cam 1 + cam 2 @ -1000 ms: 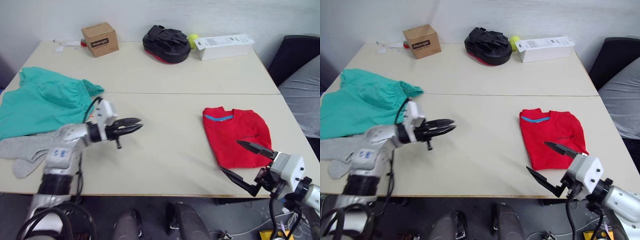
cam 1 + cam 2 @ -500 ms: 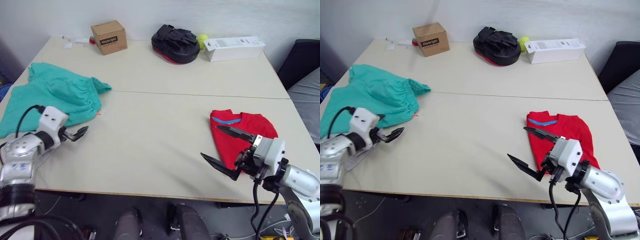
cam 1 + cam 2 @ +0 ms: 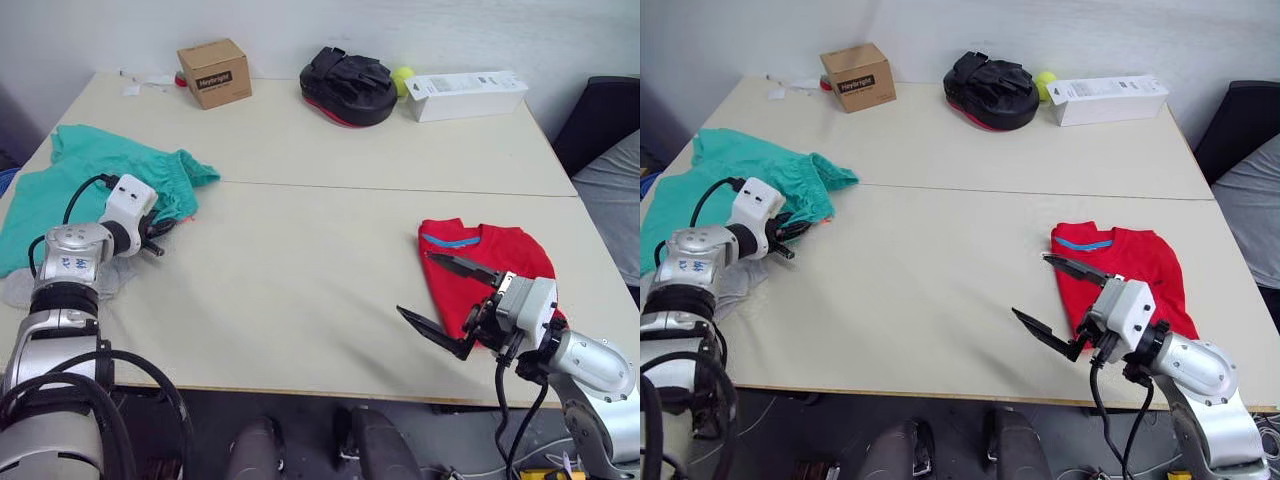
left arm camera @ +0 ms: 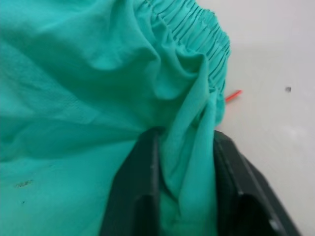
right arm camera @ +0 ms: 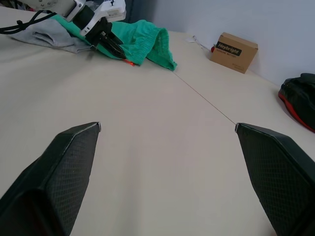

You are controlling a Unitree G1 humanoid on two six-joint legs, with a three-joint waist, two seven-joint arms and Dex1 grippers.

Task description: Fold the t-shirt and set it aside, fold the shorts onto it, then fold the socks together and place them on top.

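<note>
Since a second ago my left gripper [image 3: 160, 240] has swung over to the shorts [image 4: 88, 83], jaws now pinching a fold near the waistband. My right gripper [image 3: 445, 305] hangs wide open beside the folded t-shirt [image 3: 490, 270]. I'd drag the shorts slowly across the table [image 3: 300, 270], keeping them flat.

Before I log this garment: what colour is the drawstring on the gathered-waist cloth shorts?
Neon orange drawstring tip, clearest in the left wrist view.
</note>
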